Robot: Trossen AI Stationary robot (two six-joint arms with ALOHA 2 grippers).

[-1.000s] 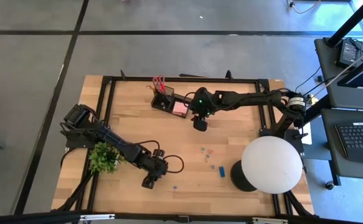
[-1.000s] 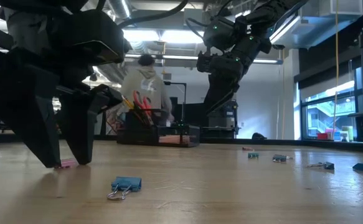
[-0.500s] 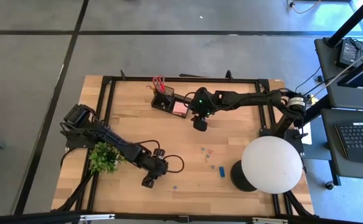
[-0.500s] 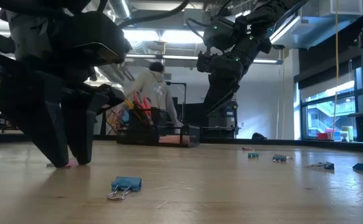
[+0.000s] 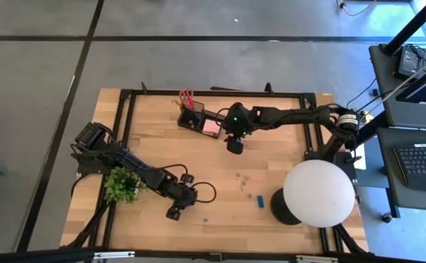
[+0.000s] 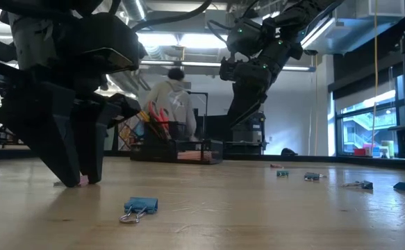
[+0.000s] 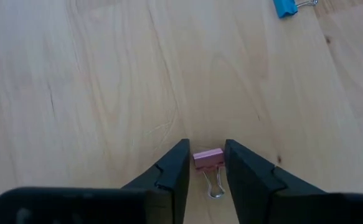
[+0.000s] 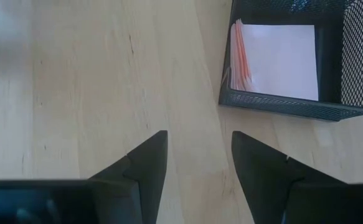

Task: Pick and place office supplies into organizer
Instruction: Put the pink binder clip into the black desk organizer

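Near the table's front edge, the left gripper (image 7: 205, 163) clenches around a pink binder clip (image 7: 208, 158), ready to lift it toward the organizer (image 5: 202, 121).

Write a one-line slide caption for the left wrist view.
Left gripper straddles a pink binder clip on the wooden table; a blue binder clip lies beyond.

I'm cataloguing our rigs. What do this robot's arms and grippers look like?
Both arms are black and jointed, with black cables looping along them. The right arm carries a small green light near its wrist. The left gripper and right gripper each have two dark, flat, wedge-shaped fingers tapering to angled tips.
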